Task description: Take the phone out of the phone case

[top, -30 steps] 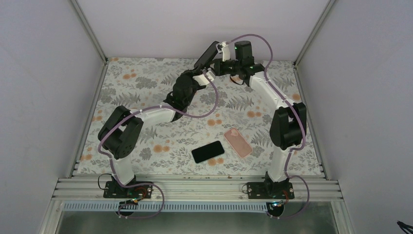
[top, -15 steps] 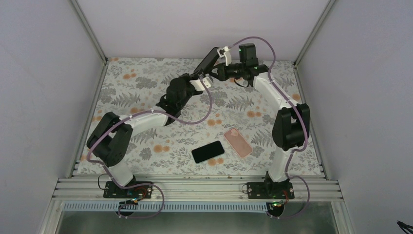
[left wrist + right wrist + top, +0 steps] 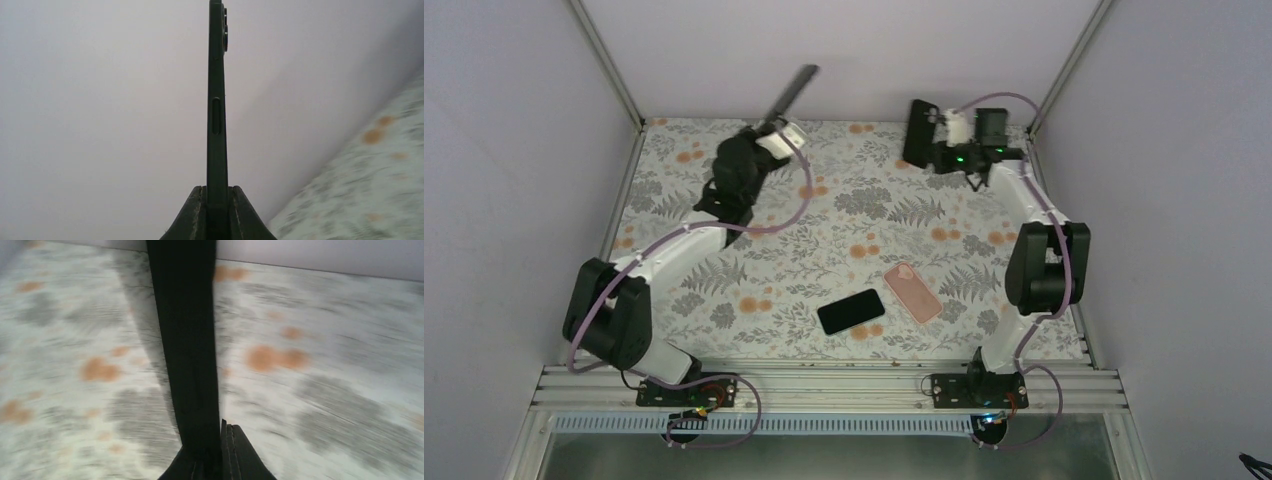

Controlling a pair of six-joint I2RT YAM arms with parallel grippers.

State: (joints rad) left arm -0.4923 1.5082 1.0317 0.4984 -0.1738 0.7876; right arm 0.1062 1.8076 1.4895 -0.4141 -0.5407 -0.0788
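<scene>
A thin dark phone (image 3: 790, 95) sticks up and away from my left gripper (image 3: 774, 128) at the back left, above the floral table. In the left wrist view the phone (image 3: 217, 100) stands edge-on, its side button and camera bump showing, with my left gripper (image 3: 217, 200) shut on its lower end. The black phone case (image 3: 918, 133) hangs apart from it at the back right, pinched by my right gripper (image 3: 939, 138). In the blurred right wrist view the case (image 3: 185, 340) runs up from my shut right gripper (image 3: 212, 450).
A second black phone (image 3: 851, 311) lies face up near the table's front middle, with a pink case (image 3: 913, 291) just right of it. The enclosure's back wall (image 3: 844, 50) and corner posts stand close behind both grippers.
The grippers were together at the back middle on one dark object. They have pulled apart: the left swung left with the phone, the right moved right with the case.
</scene>
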